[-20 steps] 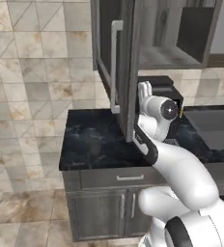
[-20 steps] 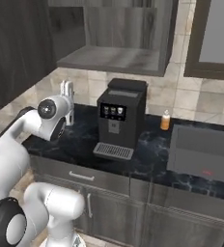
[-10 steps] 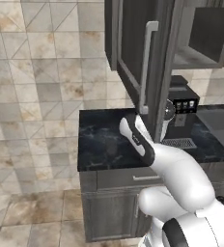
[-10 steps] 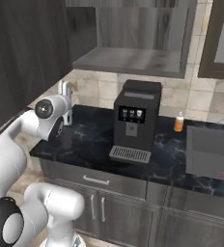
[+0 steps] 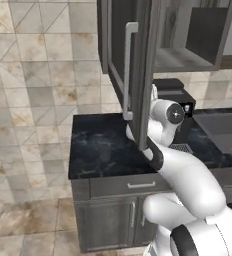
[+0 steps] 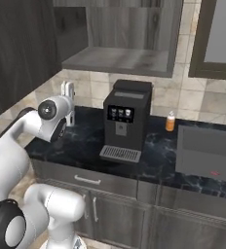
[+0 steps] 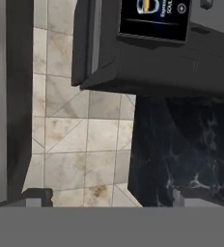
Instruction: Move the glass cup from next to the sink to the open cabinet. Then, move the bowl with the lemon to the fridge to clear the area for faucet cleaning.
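Gripper: you see the gripper [image 7: 109, 195] in the hand view with its jaws spread wide and nothing between them; wall tiles, the black counter [image 7: 181, 144] and the coffee machine lie past the tips.
Open cabinet: the open cabinet [image 6: 120, 46] hangs above the counter in the right base view; its door [image 5: 135, 65] with the pale bar handle [image 5: 129, 70] stands just in front of the arm's wrist in the left base view.
Cooktop: the cooktop [image 6: 207, 153] lies at the right end of the counter, well apart from the gripper.
Coffee machine: the coffee machine [image 6: 126, 121] stands between the arm and the cooktop, an orange bottle [image 6: 170, 122] beside it.
Cup, bowl, lemon: you cannot find them in these views.
Change: both base views are shifted compared with a second ago; the jaws stay wide.
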Controlling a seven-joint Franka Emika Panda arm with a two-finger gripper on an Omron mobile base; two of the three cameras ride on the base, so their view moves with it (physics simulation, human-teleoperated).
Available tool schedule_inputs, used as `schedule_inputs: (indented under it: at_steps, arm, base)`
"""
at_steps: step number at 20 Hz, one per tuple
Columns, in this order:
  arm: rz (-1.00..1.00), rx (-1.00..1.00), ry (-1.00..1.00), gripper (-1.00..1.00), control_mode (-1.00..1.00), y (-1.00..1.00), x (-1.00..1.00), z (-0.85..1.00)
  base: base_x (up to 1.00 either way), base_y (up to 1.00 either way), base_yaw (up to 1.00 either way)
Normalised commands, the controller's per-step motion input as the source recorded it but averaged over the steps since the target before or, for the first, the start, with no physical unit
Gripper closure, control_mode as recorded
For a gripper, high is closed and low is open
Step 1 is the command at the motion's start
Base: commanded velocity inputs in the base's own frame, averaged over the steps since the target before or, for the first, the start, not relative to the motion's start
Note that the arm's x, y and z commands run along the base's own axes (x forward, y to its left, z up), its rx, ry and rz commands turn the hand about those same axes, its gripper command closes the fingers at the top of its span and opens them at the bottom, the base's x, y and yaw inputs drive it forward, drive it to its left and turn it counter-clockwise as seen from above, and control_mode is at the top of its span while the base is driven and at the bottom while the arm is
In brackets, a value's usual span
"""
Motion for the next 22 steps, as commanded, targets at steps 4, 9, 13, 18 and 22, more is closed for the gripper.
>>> schedule_inputs:
  at_steps: [4, 9, 13, 18, 22]
  arm:
    - [0.00, 0.00, 0.00, -1.00, 1.00, 0.00, 0.00, 0.00]
    - [0.00, 0.00, 0.00, -1.00, 1.00, 0.00, 0.00, 0.00]
    - [0.00, 0.00, 0.00, -1.00, 1.00, 0.00, 0.00, 0.00]
    - [0.01, 0.00, 0.83, -1.00, -1.00, 0.03, 0.15, 0.00]
    - [0.15, 0.00, 0.86, -1.00, -1.00, 0.00, 0.00, 0.00]
  base:
    - [0.61, 0.16, -0.05]
    - [0.74, 0.00, -0.05]
    - [0.46, 0.05, 0.00]
    - [0.00, 0.00, 0.00]
    - [0.00, 0.00, 0.00]
